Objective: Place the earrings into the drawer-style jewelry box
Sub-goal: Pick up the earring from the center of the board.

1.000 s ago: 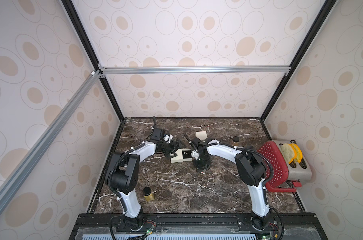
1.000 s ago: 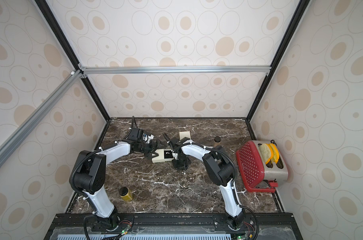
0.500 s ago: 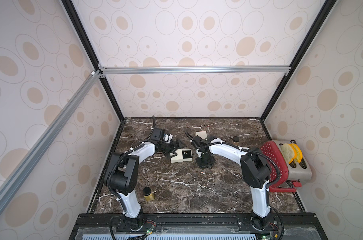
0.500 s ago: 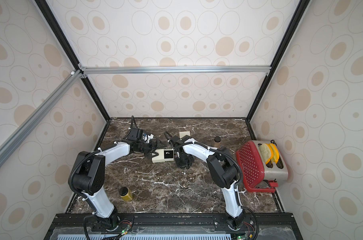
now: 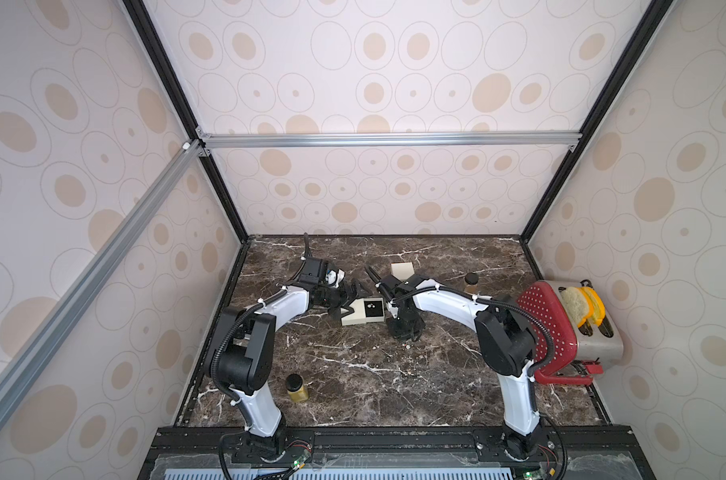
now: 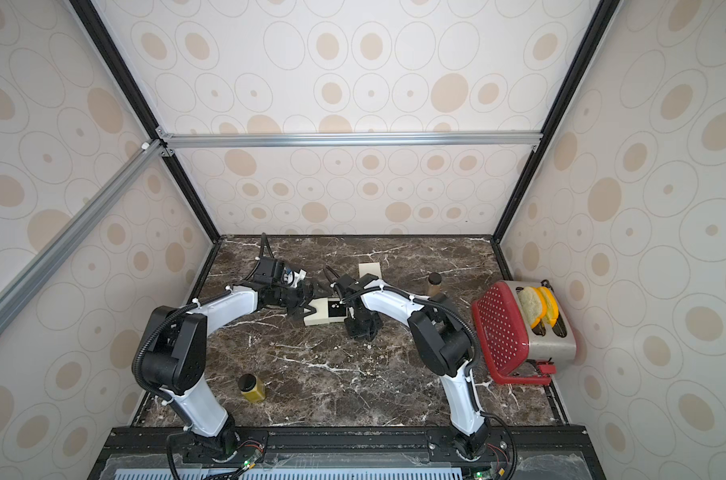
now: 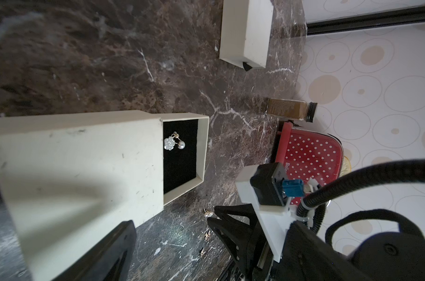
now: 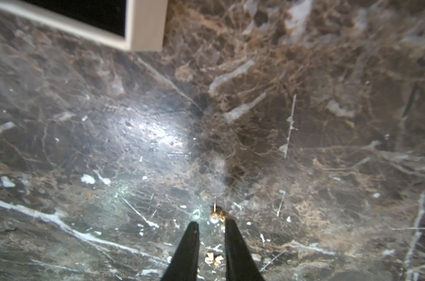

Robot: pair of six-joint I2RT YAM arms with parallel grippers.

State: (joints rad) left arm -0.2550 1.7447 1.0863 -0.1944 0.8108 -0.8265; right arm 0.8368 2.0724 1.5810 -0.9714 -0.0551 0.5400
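The cream jewelry box point(image 5: 355, 316) lies mid-table with its black-lined drawer point(image 7: 182, 155) pulled out. A white flower and pearl earring point(image 7: 173, 142) lies in the drawer. My left gripper point(image 5: 350, 300) stands wide open at the sleeve's left end, one finger point(image 7: 119, 250) over its corner. My right gripper point(image 8: 212, 222) points down at the marble just right of the drawer, its jaws a narrow gap apart. A small gold earring point(image 8: 216, 215) with a pin lies at the fingertips. Another gold piece point(image 8: 214, 258) lies on the table between the fingers, ungripped.
A second cream box point(image 5: 402, 270) and a brown spice jar point(image 5: 471, 282) stand behind the right arm. A yellow jar point(image 5: 297, 388) sits front left. A red dotted toaster point(image 5: 594, 332) stands at the right edge.
My right gripper's jaws have narrowed a little over the gold pieces on the table. The left gripper has stayed wide open by the box.
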